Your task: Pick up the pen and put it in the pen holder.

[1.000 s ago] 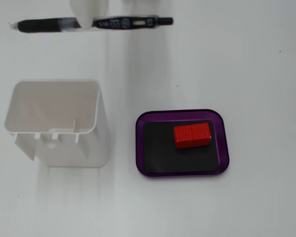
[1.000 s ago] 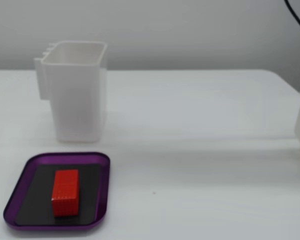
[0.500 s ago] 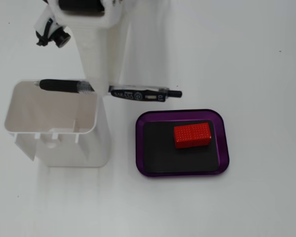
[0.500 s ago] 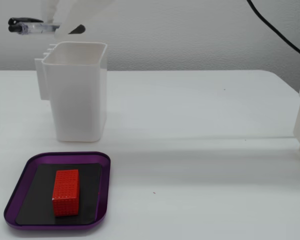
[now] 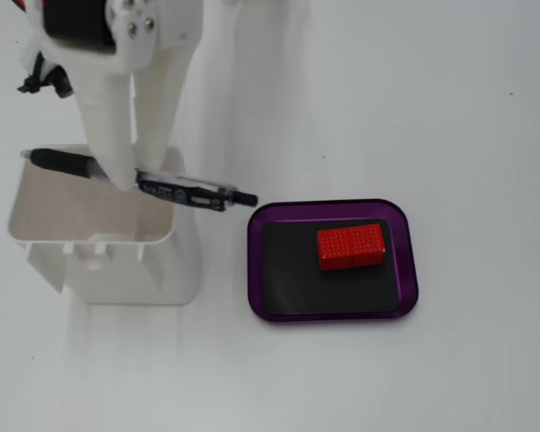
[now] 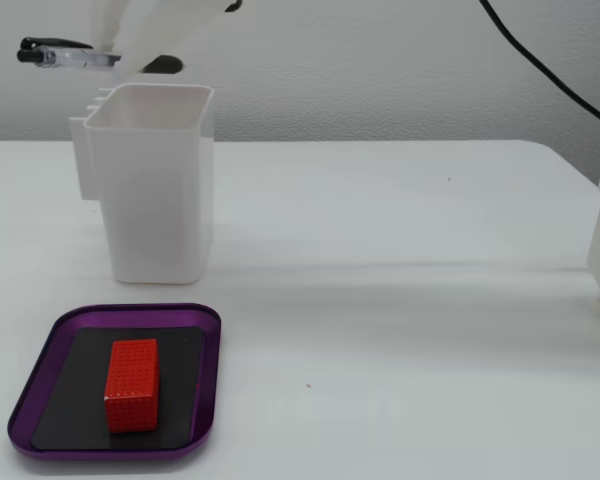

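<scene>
Gripper [image 5: 121, 180] | clamped on pen [image 5: 184, 192], held level above pen holder [image 6: 160, 180] opening | step: insertion | advice: tilt pen toward vertical, centre tip inside holder rim before letting go; level release risks pen bridging rim or rolling off toward purple tray [image 5: 333, 310].

My white table [image 5: 486, 108] carries a white pen holder [image 6: 160, 190] and, near it, a purple tray [image 5: 333, 310], apparently lined in black.
</scene>
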You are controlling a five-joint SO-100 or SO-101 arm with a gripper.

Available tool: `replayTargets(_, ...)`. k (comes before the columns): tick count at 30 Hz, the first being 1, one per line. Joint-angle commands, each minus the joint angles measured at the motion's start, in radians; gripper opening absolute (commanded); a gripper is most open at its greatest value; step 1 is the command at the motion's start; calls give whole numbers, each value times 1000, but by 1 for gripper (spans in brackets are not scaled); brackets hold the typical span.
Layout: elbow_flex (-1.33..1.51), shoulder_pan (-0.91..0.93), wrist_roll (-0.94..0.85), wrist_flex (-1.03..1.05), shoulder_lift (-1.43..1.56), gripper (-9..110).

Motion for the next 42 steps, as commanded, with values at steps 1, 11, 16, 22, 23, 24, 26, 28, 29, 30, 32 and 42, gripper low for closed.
replayTargets(1,-29,12,3,-5,15,0)
replayTargets(11,-29,0,3,-3,28,0)
replayTargets(16,-29,0,6,9,28,0)
replayTargets(22,-29,0,-3,12,28,0)
replayTargets(23,-29,0,-3,15,28,0)
replayTargets(24,-29,0,-5,25,28,1)
replayTargets(26,-29,-2,-5,32,28,5)
replayTargets(28,-29,-2,-5,32,28,9)
replayTargets(29,-29,-2,-5,32,28,10)
replayTargets(30,-29,-2,-5,32,28,11)
replayTargets(32,-29,-2,-5,32,28,12)
replayTargets(42,-86,-2,-9,146,51,13)
